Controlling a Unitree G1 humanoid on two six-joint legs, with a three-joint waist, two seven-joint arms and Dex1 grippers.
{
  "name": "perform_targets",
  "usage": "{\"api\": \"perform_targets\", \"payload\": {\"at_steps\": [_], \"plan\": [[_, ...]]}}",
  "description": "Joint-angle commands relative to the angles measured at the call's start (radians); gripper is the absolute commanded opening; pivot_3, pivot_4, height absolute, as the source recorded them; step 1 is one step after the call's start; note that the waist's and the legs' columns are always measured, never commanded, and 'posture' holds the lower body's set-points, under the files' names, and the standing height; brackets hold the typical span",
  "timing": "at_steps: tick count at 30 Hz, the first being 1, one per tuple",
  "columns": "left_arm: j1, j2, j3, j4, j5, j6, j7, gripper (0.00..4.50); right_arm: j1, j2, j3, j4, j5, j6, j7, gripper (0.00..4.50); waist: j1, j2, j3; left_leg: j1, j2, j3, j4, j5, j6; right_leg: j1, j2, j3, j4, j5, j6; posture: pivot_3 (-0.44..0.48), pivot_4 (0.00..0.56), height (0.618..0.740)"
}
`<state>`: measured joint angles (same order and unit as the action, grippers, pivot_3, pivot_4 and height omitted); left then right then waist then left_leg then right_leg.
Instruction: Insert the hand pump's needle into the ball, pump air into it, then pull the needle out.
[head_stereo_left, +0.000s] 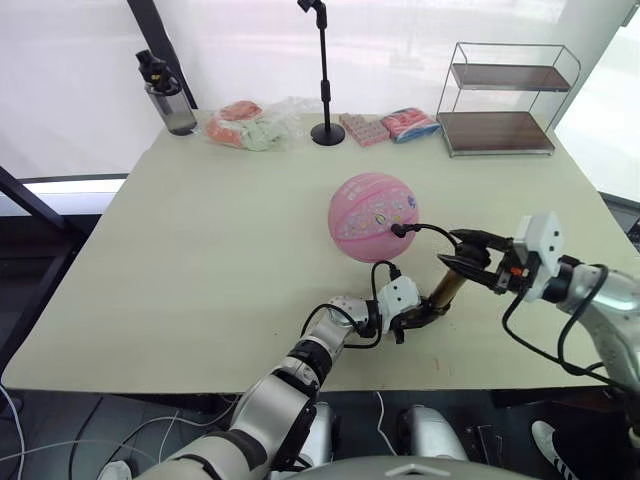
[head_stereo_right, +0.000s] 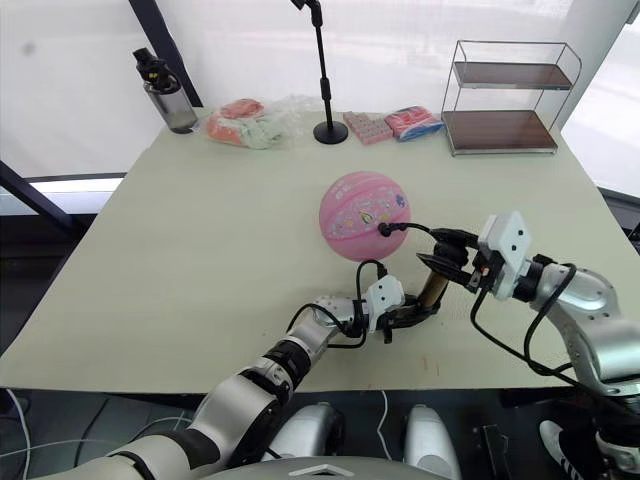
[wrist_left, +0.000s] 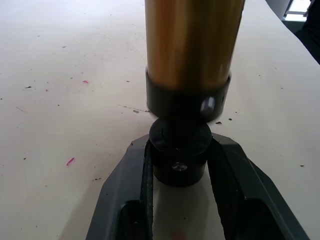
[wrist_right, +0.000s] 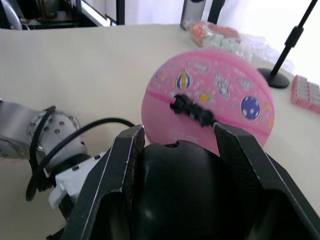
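The pink ball rests on the table near its middle right. A small black fitting sits pressed against the ball's side, with the needle hidden inside it. A thin black hose arcs from that fitting back to the hand pump, whose gold barrel stands tilted just right of the ball. My left gripper is shut on the pump's black lower end, low at the table. My right gripper is shut on the pump's black handle at the top.
Along the far edge of the table stand a dark bottle, a bag of packets, a tall black stand pole, pink packets and a wire shelf rack. The table's front edge runs close under both arms.
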<state>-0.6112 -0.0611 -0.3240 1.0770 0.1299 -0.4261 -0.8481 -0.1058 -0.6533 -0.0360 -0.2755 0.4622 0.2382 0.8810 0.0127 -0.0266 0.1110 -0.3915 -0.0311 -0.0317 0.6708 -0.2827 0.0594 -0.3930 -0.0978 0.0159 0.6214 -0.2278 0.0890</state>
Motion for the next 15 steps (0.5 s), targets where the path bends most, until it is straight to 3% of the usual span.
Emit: {"api": "perform_targets", "payload": {"at_steps": [1,7,15], "plan": [[0.035,0.029,-0.014,0.061,0.033,0.038,-0.011,1.09,0.053,0.007,0.067,0.065,-0.066,0.010,0.006,1.87,0.000,0.001,-0.001,0.000,0.000,0.000,0.000,0.000,0.000,0.000,0.000,0.000,0.000,0.000,0.000,0.000,0.150,0.740],[0.037,0.031,-0.012,0.061,0.032,0.038,-0.012,1.09,0.017,-0.010,0.009,-0.004,0.000,0.065,0.008,1.87,0.000,0.000,-0.002,0.001,0.001,0.000,0.000,0.000,0.000,0.001,0.001,0.000,0.001,0.000,0.000,0.000,0.150,0.740],[0.037,0.029,-0.015,0.064,0.032,0.036,-0.013,1.09,-0.133,-0.143,-0.162,-0.116,0.206,0.261,0.025,1.87,0.002,0.010,0.006,-0.004,0.000,0.000,0.000,0.000,0.000,-0.002,0.000,0.000,0.000,0.000,-0.001,0.000,0.150,0.740]]}}
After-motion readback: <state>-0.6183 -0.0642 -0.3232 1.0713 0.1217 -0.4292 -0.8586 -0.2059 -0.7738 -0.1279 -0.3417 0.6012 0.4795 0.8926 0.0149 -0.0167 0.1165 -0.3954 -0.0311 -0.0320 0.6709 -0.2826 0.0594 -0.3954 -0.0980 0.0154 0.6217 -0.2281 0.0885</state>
